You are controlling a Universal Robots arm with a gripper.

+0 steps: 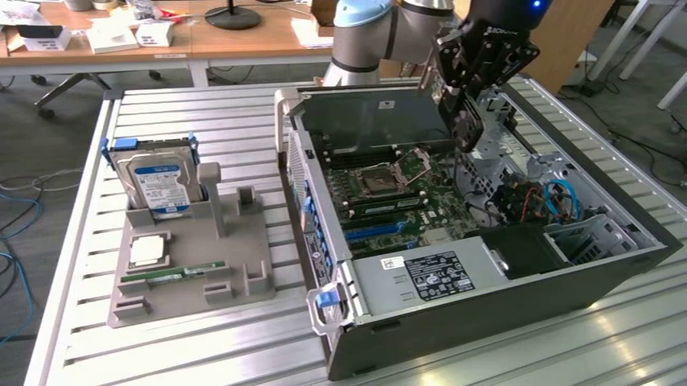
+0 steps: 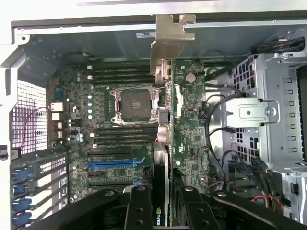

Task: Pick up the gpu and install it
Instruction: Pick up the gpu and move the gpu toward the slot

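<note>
1. Grip: my gripper [image 2: 164,206] is clenched on the card [image 2: 162,163]. One finger [image 2: 139,208] presses each flat side, and the card stands on its thin edge between them.
2. The card hangs in the air inside the open computer case [image 1: 483,322], above the green board [image 2: 192,158]. Its shiny metal end sticks out away from me. As far as I can tell, it does not touch the board.
3. The card is not in any slot. The blue slot [image 2: 117,163] sits off to one side of it, near but not under it.
4. The card looks turned across the blue slot, not along it. If it goes down like this, I think its bottom edge would hit the board and not slide in.
5. The square chip holder [image 2: 134,103] is just beside the card. A bump there could bend its tiny pins.
6. Black wires [image 2: 216,115] loop close by on the other side. The card's corner could catch one and tug it.
7. I hold only one end of the card. A hard push could make it tip or slip in my fingers.
8. The hard drive [image 1: 161,185] stands in its grey holder [image 1: 193,265], well apart from the case. It is safe from me there.
</note>
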